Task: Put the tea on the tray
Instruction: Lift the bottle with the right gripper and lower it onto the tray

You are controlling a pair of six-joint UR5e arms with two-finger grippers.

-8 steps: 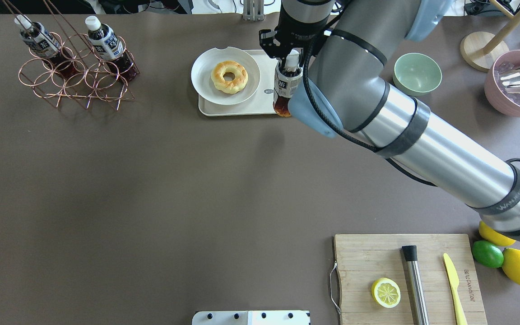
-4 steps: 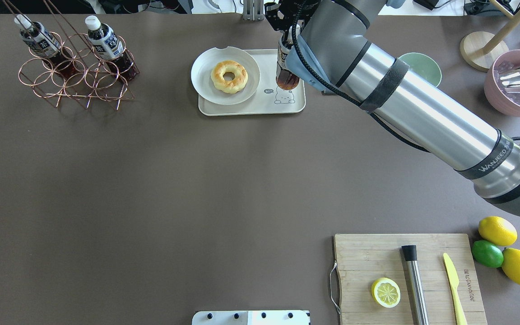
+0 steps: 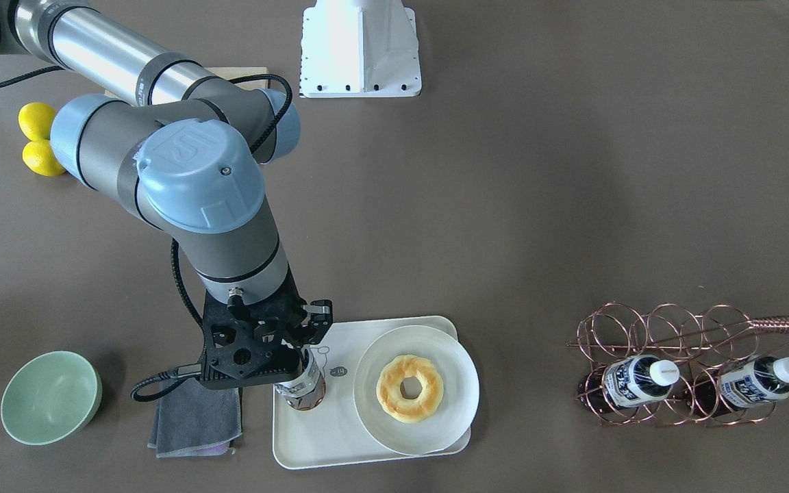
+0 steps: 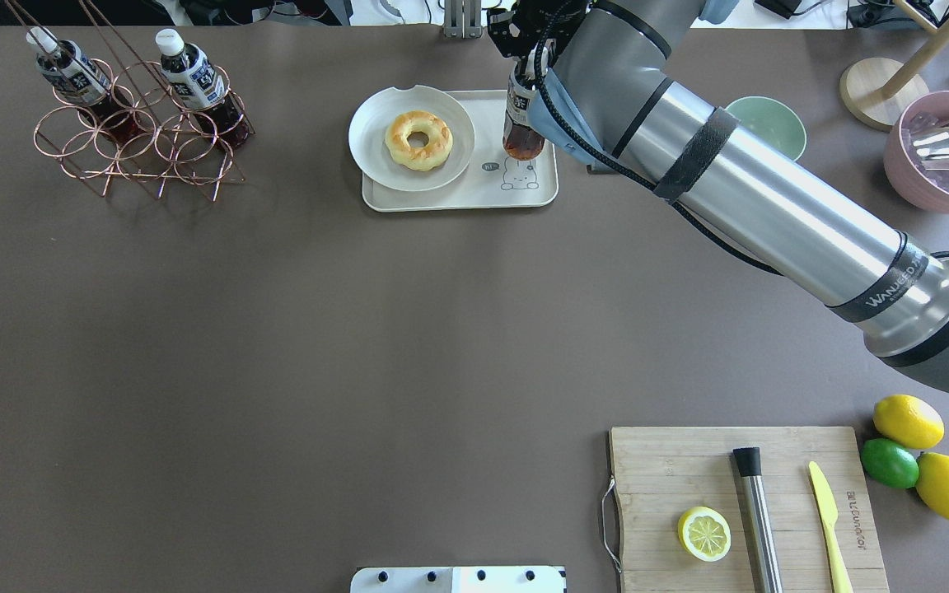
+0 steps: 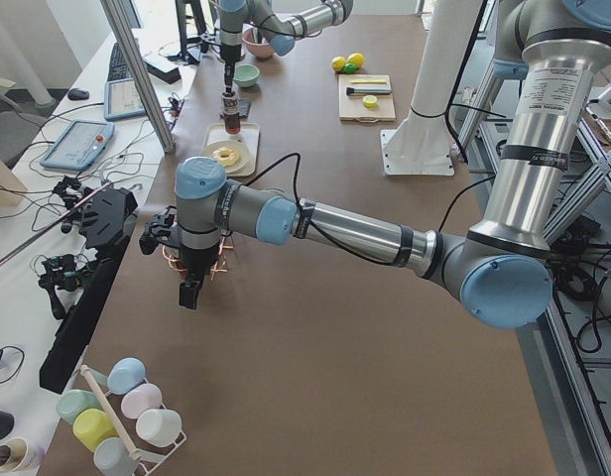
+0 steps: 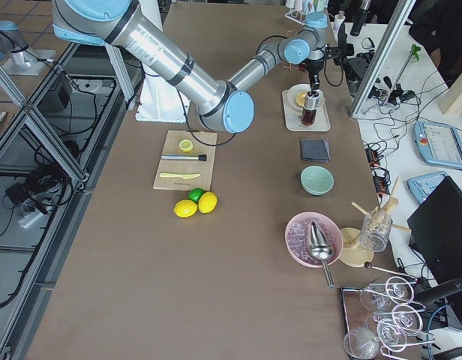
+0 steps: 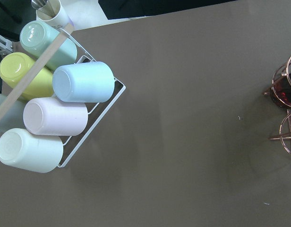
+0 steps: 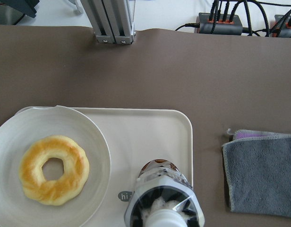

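My right gripper (image 3: 295, 366) is shut on the top of a tea bottle (image 4: 521, 123) with dark liquid and a navy-and-white label. It holds the bottle upright over the right part of the cream tray (image 4: 458, 199), just behind the bear drawing (image 4: 518, 175). The bottle's base is at the tray's surface; I cannot tell whether it touches. In the right wrist view the bottle (image 8: 162, 201) stands beside the plate. Two more tea bottles (image 4: 194, 78) lie in a copper rack (image 4: 141, 156). My left gripper (image 5: 189, 295) hangs near that rack; I cannot tell whether it is open.
A round white plate (image 4: 376, 161) with a doughnut (image 4: 418, 140) covers the tray's left half. A grey cloth (image 3: 196, 418) and a green bowl (image 3: 48, 397) lie beside the tray. A cutting board (image 4: 672, 469) with a lemon half, a knife and a bar tool is near the robot.
The right arm has carried the bottle from the tray's near right edge back to behind the bear drawing. In the last half second it has hardly moved.
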